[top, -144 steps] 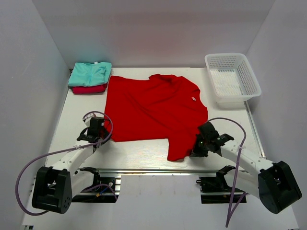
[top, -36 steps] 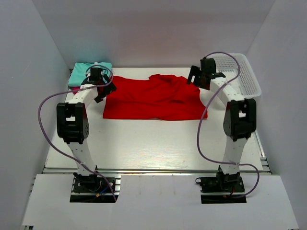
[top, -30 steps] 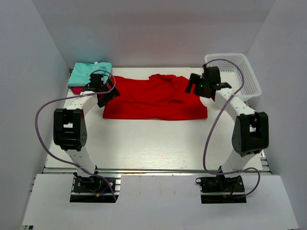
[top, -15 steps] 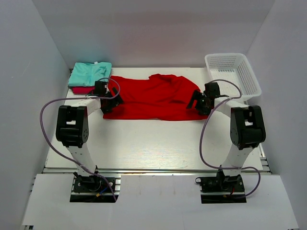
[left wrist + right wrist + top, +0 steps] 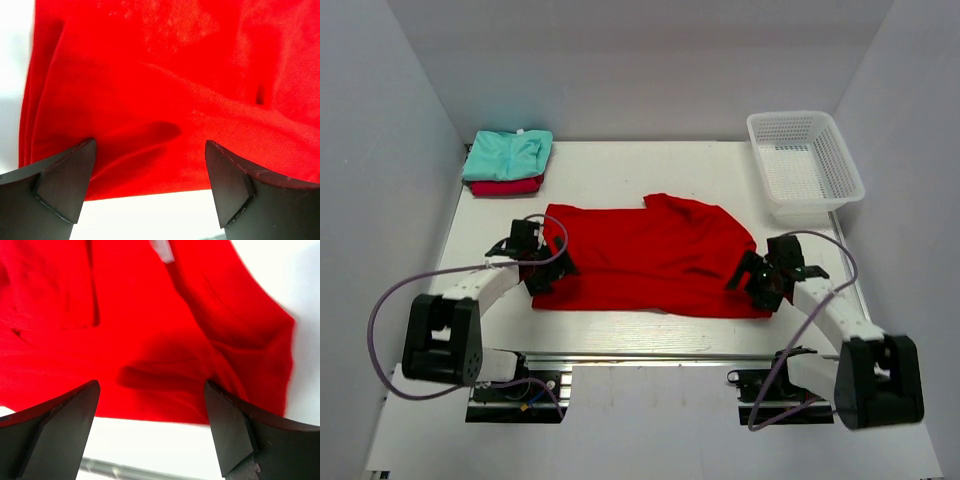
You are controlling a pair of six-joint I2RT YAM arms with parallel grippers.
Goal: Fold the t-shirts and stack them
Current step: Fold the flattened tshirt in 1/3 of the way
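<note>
on the white table point(image 5: 620, 170) the red t-shirt point(image 5: 650, 262) lies doubled over near the front edge. a white mesh basket point(image 5: 805, 165) sits far right. far left, the mint t-shirt point(image 5: 508, 155) lies on the crimson t-shirt point(image 5: 505, 187). the left gripper point(image 5: 542, 277) and right gripper point(image 5: 752, 285) sit at the red shirt's side edges, jaws spread apart.

Bright red t-shirt point(image 5: 650, 258), white basket point(image 5: 802, 206)

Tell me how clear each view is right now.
Top view: sharp, evenly lit, red shirt saturated. Left wrist: shirt's left edge smeared, table blown white. Right wrist: shirt's right edge blurred, fingers nearly black.
</note>
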